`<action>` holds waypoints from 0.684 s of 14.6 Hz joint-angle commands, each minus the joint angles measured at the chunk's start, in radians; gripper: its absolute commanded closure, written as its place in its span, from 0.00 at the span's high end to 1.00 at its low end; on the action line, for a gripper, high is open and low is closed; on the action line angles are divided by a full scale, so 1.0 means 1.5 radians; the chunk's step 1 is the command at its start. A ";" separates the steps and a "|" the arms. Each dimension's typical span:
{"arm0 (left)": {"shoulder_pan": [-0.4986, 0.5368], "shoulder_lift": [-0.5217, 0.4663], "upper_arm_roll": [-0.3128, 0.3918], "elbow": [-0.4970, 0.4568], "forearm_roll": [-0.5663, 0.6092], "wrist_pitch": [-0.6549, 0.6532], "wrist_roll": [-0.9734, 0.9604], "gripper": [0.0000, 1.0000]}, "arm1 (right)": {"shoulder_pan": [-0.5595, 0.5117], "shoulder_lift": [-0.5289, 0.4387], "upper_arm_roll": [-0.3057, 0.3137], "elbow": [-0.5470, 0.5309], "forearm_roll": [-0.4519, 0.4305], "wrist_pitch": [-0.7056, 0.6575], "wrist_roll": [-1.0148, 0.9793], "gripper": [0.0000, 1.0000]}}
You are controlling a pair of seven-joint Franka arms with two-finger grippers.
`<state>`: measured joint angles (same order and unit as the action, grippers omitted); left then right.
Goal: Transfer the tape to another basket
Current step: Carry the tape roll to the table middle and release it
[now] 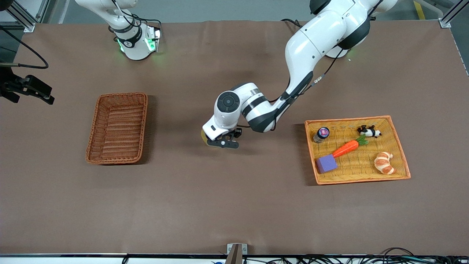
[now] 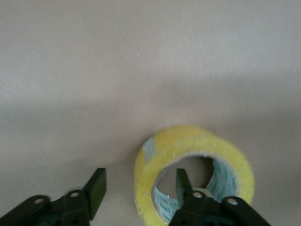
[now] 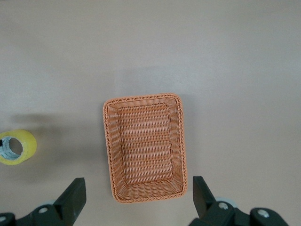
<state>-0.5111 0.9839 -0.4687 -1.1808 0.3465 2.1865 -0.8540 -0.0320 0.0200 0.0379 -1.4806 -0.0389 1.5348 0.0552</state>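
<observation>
**Brown desk, tape between basket and tray**

Brown cloth desk carries everything. Toward the left arm's end: shallow orange-yellow woven tray holding a purple block, toy carrot, croissant, small jar, panda figure. Toward the right arm's end: deep reddish-brown wicker basket, rounded corners, nothing in it. Bare cloth lies between basket and tape. Left pincer is low at mid-desk, between basket and tray, fingers spread apart; one finger sits inside the ring of the tape, the other outside and clear of it. Tape is a thick yellowish translucent roll, on the desk. Right pincer waits above the basket, fingers wide apart, gripping nothing.
</observation>
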 commanded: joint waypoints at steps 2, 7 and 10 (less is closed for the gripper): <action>0.053 -0.118 -0.016 -0.020 0.005 -0.065 0.013 1.00 | -0.005 -0.008 0.002 -0.007 0.028 0.006 -0.003 1.00; 0.117 -0.267 0.023 -0.023 -0.021 -0.210 0.124 1.00 | 0.036 -0.008 0.007 -0.018 0.061 0.005 0.003 1.00; 0.136 -0.345 0.077 -0.067 -0.092 -0.234 0.198 1.00 | 0.062 0.000 0.021 -0.051 0.060 0.046 0.026 1.00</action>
<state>-0.3157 0.5566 -0.4059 -1.1832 0.2671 1.8365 -0.6131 0.0423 0.0241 0.0566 -1.5004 0.0356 1.5532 0.0657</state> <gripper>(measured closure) 0.000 0.000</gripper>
